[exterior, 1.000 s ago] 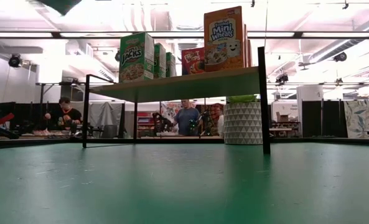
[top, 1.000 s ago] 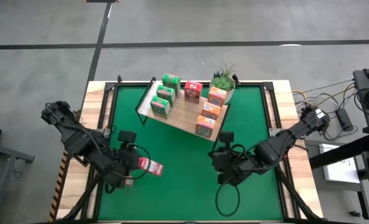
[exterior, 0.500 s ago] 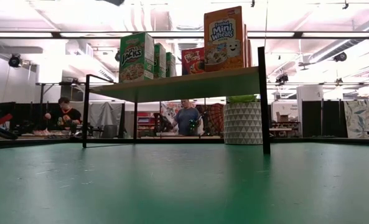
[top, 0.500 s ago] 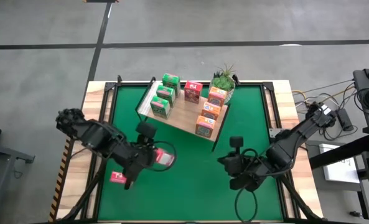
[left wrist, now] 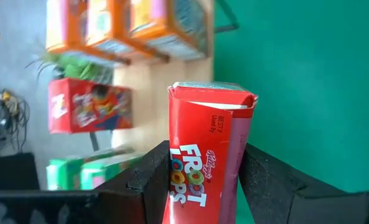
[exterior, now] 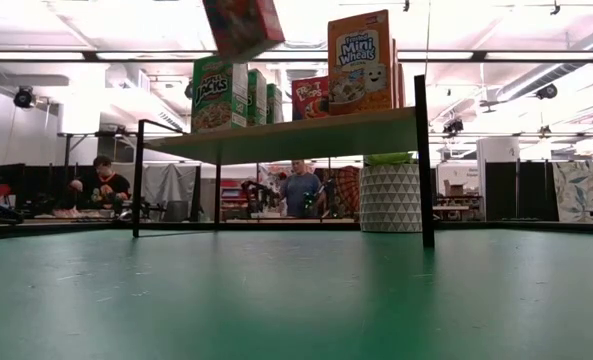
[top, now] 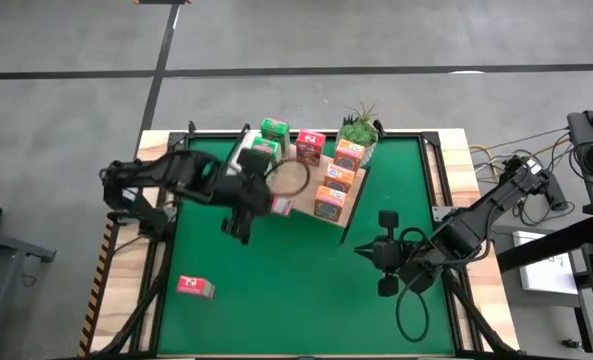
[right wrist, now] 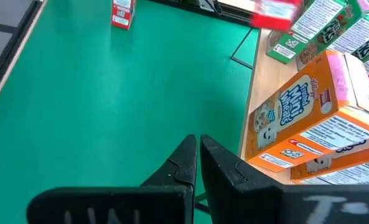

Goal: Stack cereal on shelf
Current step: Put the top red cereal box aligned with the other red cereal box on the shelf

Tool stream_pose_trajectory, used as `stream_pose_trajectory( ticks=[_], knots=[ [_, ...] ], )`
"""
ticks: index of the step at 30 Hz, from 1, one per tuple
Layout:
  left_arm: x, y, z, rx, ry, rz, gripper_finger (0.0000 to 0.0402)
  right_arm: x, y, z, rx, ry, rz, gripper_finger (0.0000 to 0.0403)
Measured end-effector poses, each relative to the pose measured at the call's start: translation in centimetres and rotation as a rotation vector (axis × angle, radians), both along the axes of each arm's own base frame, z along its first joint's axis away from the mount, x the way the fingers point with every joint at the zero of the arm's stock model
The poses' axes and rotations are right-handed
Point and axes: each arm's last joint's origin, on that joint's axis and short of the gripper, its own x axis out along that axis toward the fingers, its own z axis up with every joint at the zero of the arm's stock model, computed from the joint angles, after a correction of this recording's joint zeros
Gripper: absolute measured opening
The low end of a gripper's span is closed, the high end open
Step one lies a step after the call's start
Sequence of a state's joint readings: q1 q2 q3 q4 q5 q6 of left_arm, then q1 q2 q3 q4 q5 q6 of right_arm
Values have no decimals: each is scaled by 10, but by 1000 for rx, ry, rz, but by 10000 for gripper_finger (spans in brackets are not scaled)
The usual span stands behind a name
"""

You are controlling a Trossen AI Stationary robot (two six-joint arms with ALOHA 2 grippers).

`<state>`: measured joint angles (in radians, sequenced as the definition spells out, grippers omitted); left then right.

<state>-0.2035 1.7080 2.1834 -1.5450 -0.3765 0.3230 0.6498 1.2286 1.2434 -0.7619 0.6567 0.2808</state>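
the left gripper (left wrist: 203, 186) grasps a red froot loops box (left wrist: 203, 155) between its fingers (left wrist: 150, 177), holding it in the air over the near edge of the shelf (top: 294, 185), tilted in the low view. on the shelf stand three green boxes (top: 261, 152) along one side, three orange boxes (top: 338, 178) along the other, and one red box (top: 310, 147) between them at the far end, beside a potted plant (top: 358, 126). another red box (top: 195, 287) lies on the green mat (top: 286, 290), well apart from the shelf, near the left front corner. the right gripper (right wrist: 198, 158) is clenched on nothing, hovering over the mat near the shelf's right corner.
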Motion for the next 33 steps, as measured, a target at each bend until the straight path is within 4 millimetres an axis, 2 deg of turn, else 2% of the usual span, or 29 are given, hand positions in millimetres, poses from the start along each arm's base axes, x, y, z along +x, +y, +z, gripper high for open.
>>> stream_pose_trajectory(
  ticks=[6,15,26,33],
  knots=[
    [11,30,1,-47,-31,-5,159,0,0,1,3,-7,2,11],
    [23,57,-9,-63,-45,13,159,0,0,1,5,-9,3,11],
    [42,66,-44,-45,14,11,159,0,0,1,5,-9,3,11],
    [51,68,-54,-32,1,-3,159,0,0,1,5,-9,3,11]
  ],
)
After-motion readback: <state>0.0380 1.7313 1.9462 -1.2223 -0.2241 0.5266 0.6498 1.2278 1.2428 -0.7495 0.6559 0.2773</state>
